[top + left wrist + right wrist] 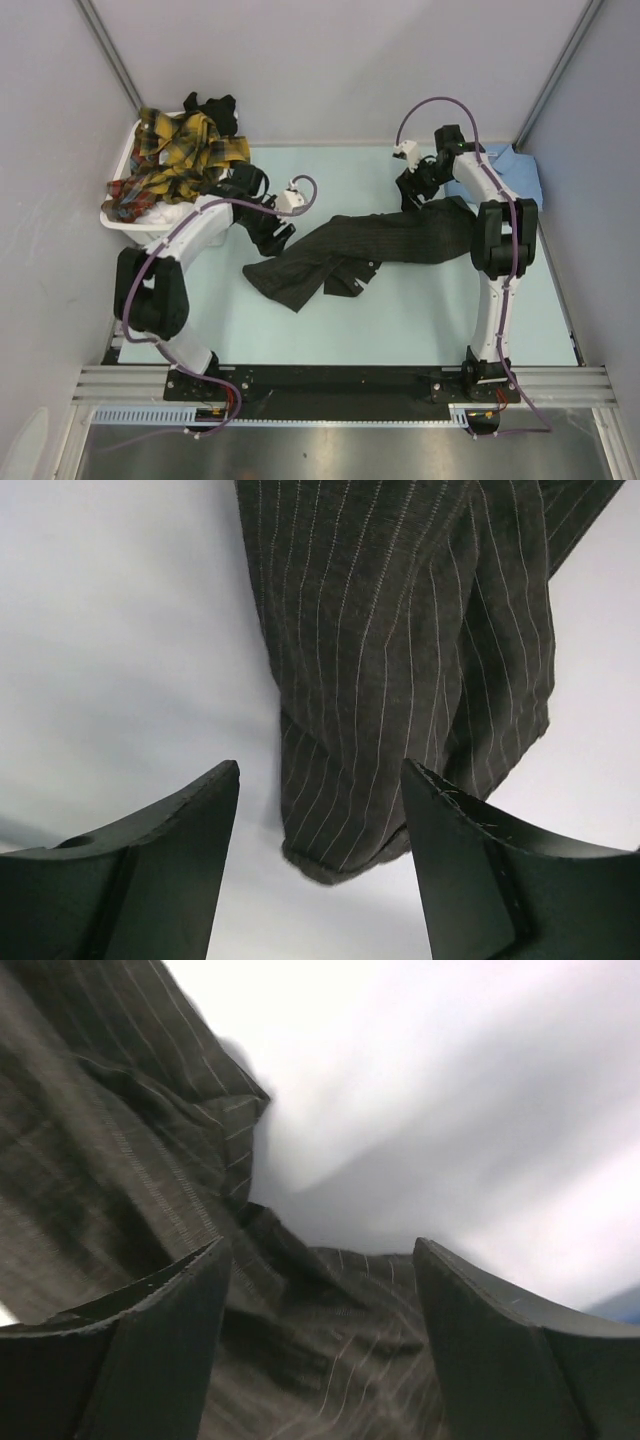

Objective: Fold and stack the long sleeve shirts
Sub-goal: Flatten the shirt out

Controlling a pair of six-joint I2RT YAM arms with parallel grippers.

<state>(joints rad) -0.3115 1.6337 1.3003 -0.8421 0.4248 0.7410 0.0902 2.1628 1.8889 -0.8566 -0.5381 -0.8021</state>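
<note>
Far left: a white laundry basket (122,226) stands at the table's far left corner. It holds yellow-red plaid shirts (178,158) heaped above the rim, with a black garment (214,107) at the back of the heap.

Left of centre: the left gripper (272,236) sits just right of the basket, low over the pale green table (400,320). In the left wrist view the left gripper (320,780) has its jaws spread apart and nothing is clamped between them. A sleeve end of the charcoal pinstriped shirt (400,680) lies flat on the table just beyond the fingertips, nearer the right-hand finger (470,850).

Centre: the charcoal pinstriped shirt (380,245) lies unfolded and crumpled in a long band across the middle of the table. It runs from beside the left gripper to the right arm. Its left end fans out toward the near edge, and pale buttons show near mid-length.

Right: the right gripper (416,188) is at the far edge of the shirt's right end. In the right wrist view the right gripper (320,1250) has its jaws parted wide over rumpled pinstriped cloth, with no fold pinched. That view is blurred, so whether it touches the cloth cannot be told.

Far right: a light blue shirt (518,170) lies at the far right corner, partly hidden behind the right arm.
</note>
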